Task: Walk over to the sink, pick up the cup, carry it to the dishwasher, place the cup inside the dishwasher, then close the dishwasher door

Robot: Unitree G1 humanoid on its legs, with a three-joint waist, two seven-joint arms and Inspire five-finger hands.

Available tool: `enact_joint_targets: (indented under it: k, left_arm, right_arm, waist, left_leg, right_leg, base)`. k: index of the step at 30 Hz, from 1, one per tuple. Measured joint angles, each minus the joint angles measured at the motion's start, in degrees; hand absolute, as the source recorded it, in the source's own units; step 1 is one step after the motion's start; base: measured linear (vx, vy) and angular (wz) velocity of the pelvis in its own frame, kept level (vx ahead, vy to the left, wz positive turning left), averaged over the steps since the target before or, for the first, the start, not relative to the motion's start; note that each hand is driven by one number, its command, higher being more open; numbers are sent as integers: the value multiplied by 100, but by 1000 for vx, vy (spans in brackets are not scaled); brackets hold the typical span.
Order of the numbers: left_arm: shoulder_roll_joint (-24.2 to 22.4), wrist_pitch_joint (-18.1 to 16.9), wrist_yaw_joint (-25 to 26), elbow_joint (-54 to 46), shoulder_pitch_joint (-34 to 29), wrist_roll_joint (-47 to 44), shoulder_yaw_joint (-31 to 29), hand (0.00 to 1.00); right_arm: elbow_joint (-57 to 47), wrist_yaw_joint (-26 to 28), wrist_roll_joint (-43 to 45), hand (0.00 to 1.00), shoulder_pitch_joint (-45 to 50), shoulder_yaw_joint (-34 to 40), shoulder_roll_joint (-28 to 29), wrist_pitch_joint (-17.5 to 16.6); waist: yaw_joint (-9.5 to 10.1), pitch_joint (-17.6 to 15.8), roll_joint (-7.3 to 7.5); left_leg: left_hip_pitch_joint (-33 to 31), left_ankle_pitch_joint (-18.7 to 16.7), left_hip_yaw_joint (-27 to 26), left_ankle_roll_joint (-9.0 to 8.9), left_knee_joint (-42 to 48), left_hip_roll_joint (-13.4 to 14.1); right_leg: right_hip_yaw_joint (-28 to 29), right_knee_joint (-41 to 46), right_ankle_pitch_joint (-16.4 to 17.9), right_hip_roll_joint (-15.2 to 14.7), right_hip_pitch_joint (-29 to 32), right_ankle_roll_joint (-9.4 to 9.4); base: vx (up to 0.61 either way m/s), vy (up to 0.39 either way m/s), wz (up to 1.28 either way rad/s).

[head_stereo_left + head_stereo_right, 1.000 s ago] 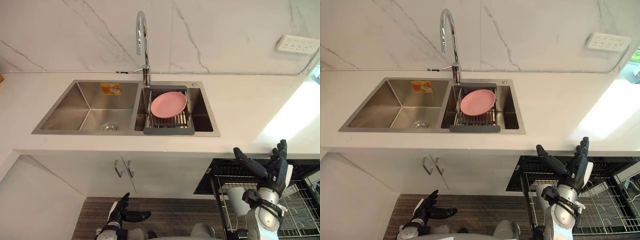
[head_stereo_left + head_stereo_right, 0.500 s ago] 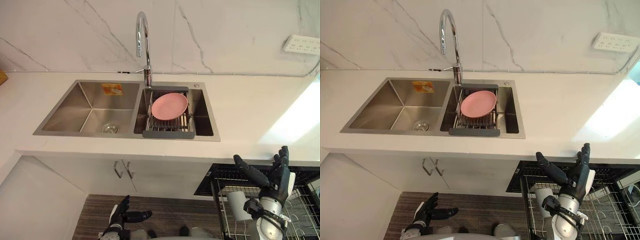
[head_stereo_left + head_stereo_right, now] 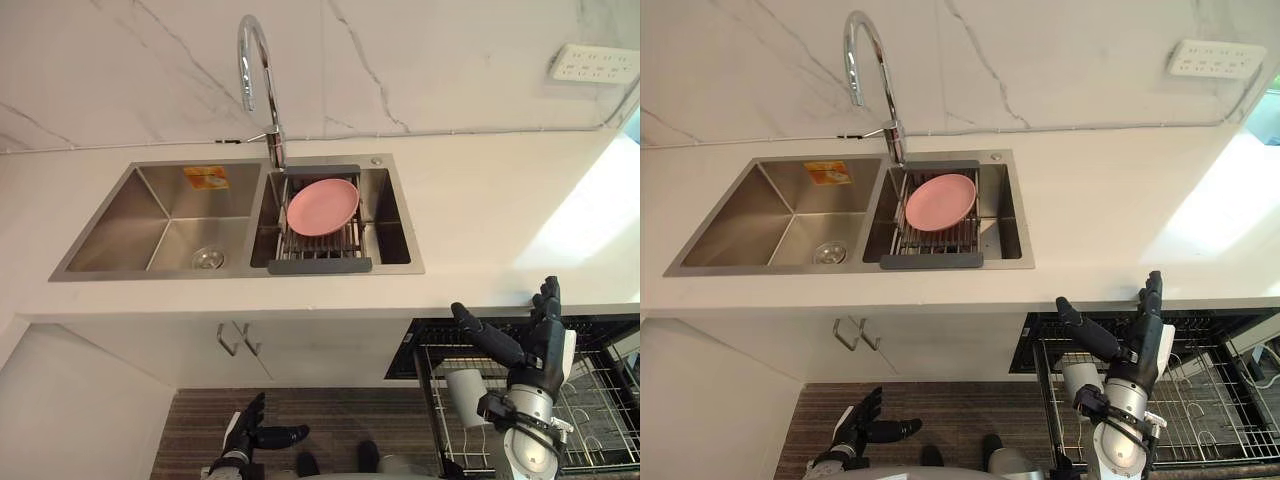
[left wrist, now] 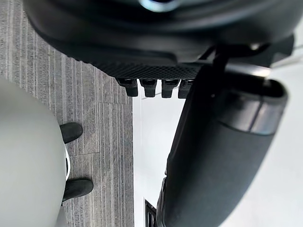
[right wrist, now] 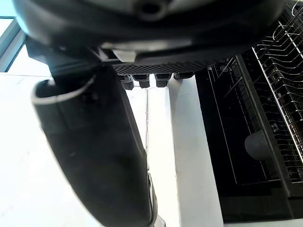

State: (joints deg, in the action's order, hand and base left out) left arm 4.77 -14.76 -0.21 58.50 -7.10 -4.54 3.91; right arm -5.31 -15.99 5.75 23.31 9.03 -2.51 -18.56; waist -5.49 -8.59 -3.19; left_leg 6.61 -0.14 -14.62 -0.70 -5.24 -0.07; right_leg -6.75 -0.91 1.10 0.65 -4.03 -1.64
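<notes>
A white cup (image 3: 467, 395) stands in the pulled-out wire rack (image 3: 600, 400) of the open dishwasher, below the counter at the right. My right hand (image 3: 535, 350) hovers just right of the cup and above the rack, fingers straight and thumb spread, holding nothing. Its wrist view shows the straight fingers (image 5: 151, 80) over the counter edge and the dark dishwasher interior (image 5: 227, 142). My left hand (image 3: 250, 432) hangs low over the floor before the cabinet, open and empty.
The double steel sink (image 3: 130, 262) is set in the white counter (image 3: 480, 220), with a curved faucet (image 3: 255, 70) behind it. A pink plate (image 3: 322, 206) leans on a drying rack in the right basin. Cabinet door handles (image 3: 232, 340) are below; a wall socket (image 3: 592, 62) is at the far right.
The camera has moved, so the sink and counter sit further left in the picture. My right hand stays open over the rack, and more of the cup shows beside it.
</notes>
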Motion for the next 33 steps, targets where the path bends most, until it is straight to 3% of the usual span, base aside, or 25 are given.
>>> enact_joint_targets:
  k: [4,11,16,20,26,28,29,33]
  left_arm:
    - [69,0,-10,8,14,-9,227,100]
    - [108,0,16,85,46,-133,401,100]
    - [121,-12,12,92,14,-232,589,100]
    - [116,-57,13,43,-59,-232,616,100]
    - [118,-150,7,34,-96,-344,624,100]
    - [123,-174,1,41,-113,-352,636,100]
    - [143,-180,-17,44,-130,-365,676,100]
    - [152,-182,-23,36,-127,-384,791,100]
  right_arm:
    - [-213,-354,-170,100,150,-258,176,0]
    - [-317,-926,-434,100,220,-558,290,24]
    - [-844,-1625,-1311,100,209,-1049,195,73]
    - [-1507,-1761,-1792,100,11,-1357,80,-208]
    - [-1342,-2145,-1691,100,93,-1042,180,-353]
    - [-1312,-2047,-1545,100,171,-894,217,-505]
    - [-1320,-1750,-1354,100,171,-783,220,-730]
    - [-1326,-974,-859,100,43,-855,156,-907]
  waist:
    - [-36,28,7]
    - [-45,59,0]
    - [0,170,-22]
    - [71,299,31]
    - [130,331,31]
    - [101,330,32]
    - [28,328,39]
    - [14,337,61]
  left_leg:
    - [43,58,2,45,2,-1]
    - [118,13,-6,78,18,5]
    - [171,-6,-51,64,4,27]
    - [167,-20,-87,47,3,52]
    - [200,-104,-264,5,5,92]
    - [219,-122,-306,14,16,100]
    - [264,-124,-324,21,29,104]
    - [322,-157,-344,31,32,109]
  right_leg:
    - [29,27,-138,16,1,61]
    - [51,210,-54,23,28,146]
    - [101,344,42,42,66,176]
    - [138,389,89,67,126,204]
    - [308,399,94,128,136,214]
    - [346,404,101,140,138,229]
    - [365,433,107,147,124,257]
    - [395,511,160,156,114,241]
  base:
    - [87,10,-9]
    - [47,0,-1]
    - [-3,-6,-3]
    - [20,-13,-5]
    - [58,-4,-15]
    - [72,-4,-13]
    - [96,-9,-9]
    - [38,-7,-4]
